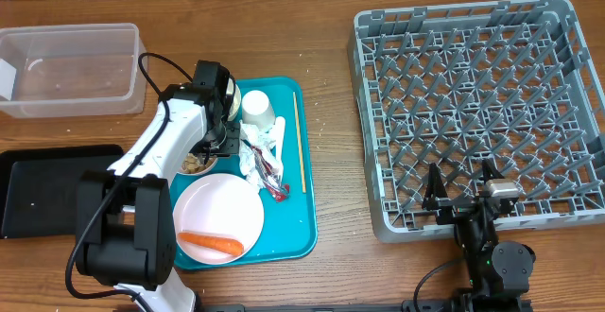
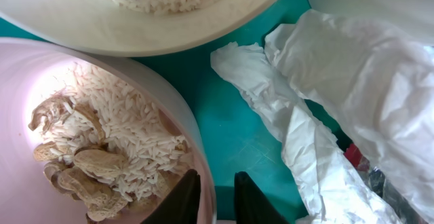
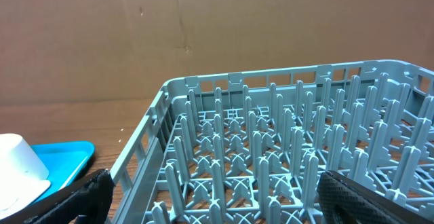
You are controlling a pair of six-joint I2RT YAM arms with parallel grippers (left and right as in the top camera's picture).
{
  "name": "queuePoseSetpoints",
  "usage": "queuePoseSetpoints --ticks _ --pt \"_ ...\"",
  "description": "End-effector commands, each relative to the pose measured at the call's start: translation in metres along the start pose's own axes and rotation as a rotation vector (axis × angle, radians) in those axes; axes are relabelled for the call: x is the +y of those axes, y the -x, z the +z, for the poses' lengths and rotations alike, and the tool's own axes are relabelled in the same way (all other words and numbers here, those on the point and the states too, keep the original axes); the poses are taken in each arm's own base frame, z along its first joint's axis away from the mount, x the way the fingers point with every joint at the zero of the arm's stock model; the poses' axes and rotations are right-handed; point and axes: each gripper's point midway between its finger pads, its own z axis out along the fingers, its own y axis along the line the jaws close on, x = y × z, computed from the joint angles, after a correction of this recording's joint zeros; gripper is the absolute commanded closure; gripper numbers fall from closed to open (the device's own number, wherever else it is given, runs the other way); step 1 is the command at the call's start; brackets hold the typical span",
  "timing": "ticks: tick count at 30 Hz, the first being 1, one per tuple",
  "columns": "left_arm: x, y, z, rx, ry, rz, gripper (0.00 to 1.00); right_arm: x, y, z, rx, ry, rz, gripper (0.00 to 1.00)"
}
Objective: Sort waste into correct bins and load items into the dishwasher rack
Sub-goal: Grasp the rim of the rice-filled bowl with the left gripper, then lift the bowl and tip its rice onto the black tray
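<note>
left gripper (image 2: pixel 213 180) jaws straddle the pink bowl (image 2: pixel 17 115) rim, 1 finger inside, 1 outside, gap narrow, can't tell if clamped. Bowl holds rice and nut scraps (image 2: pixel 102 142), sits on teal tray (image 2: pixel 234 132) beside napkins (image 2: pixel 339 75). right gripper (image 3: pixel 213 183) jaws wide apart, empty, at rack (image 3: pixel 271 122) near edge

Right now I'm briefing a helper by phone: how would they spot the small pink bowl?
Start at the big teal plastic tray left of the grey lattice rack. On its left side sits the small round pink bowl beside a white bowl. Both hold rice; only this one is pink, with the left gripper straddling its rim.
</note>
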Motion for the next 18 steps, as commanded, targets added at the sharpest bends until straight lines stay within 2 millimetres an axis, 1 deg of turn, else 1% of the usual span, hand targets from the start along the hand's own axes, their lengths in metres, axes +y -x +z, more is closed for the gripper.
queuePoseSetpoints --ticks 1,3,7,10,14,18 --pt "0.003 -0.006 0.006 0.024 0.023 -0.004 0.85 -0.001 -0.002 0.000 -0.003 -0.007 -0.003 0.00" --pt "0.003 -0.007 0.006 0.026 0.024 -0.003 0.90 -0.001 -0.002 0.000 -0.002 -0.007 -0.003 0.00" --pt "0.004 -0.009 0.005 0.037 0.025 -0.003 0.91 -0.001 -0.002 0.000 -0.003 -0.007 -0.003 0.00" --pt "0.005 -0.010 0.005 0.039 0.034 -0.003 0.96 -0.001 -0.002 0.000 -0.003 -0.007 -0.003 0.00" --pt "0.008 -0.011 0.003 0.047 0.050 -0.007 0.96 -0.001 -0.002 0.000 -0.003 -0.007 -0.003 0.00" --pt "0.008 -0.005 -0.009 0.038 0.049 -0.059 0.96 -0.001 -0.002 0.000 -0.003 -0.007 -0.003 0.00"
